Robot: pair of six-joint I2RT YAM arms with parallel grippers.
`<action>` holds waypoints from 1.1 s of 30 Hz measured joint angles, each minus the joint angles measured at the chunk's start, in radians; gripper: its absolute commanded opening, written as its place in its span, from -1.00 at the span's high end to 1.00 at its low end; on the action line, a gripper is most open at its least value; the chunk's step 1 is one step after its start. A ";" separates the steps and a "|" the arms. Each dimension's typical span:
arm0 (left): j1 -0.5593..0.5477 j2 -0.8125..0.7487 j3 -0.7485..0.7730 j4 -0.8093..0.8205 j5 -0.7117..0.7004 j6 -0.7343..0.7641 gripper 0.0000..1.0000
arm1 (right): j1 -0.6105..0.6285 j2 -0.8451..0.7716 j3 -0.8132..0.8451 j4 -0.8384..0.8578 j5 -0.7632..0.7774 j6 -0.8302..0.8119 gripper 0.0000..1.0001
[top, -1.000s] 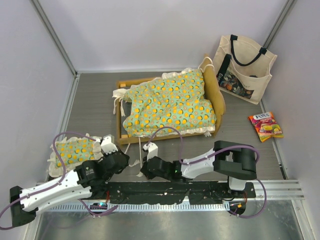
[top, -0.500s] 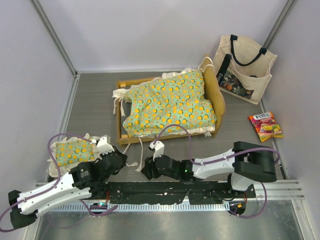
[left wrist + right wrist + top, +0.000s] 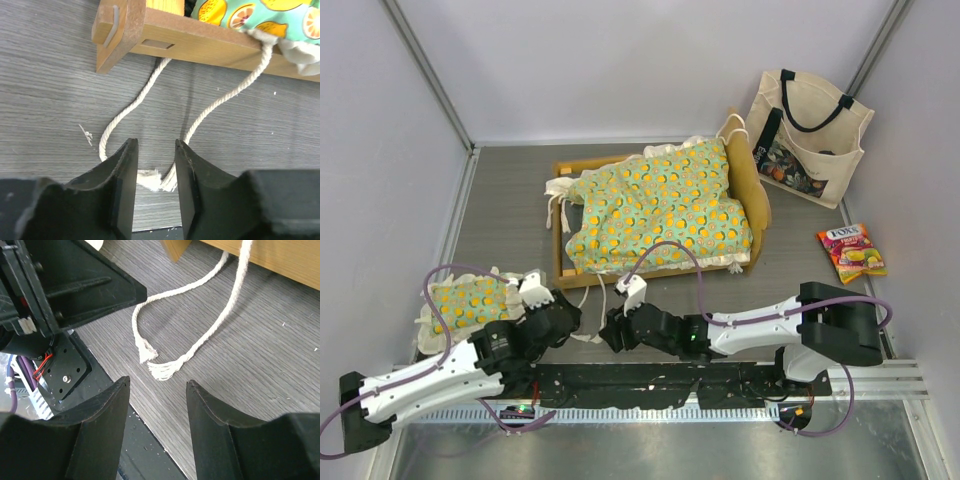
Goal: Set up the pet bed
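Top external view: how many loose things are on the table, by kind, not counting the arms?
Wooden bed frame: 1
Mattress cushion: 1
Small pillow: 1
Tote bag: 1
Candy packet: 1
Total: 5

Lighting bright, even and diffuse, apparently from overhead; shadows short and soft. Faint sheen on the metal sill. Overhead view sharp, with slight bowing at the edges. Wrist views: worktop grain crisp; left claw fingers dark, slightly soft.
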State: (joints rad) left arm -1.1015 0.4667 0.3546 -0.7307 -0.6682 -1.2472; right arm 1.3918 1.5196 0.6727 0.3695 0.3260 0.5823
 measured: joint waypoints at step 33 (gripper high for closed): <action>0.731 0.393 0.380 0.200 0.420 0.536 -0.43 | -0.220 -0.139 0.372 -0.444 0.093 0.040 -0.09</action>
State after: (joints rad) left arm -0.3706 0.8593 0.7341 -0.5308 -0.2481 -0.7116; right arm 1.1713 1.3804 1.0447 -0.0746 0.4191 0.6224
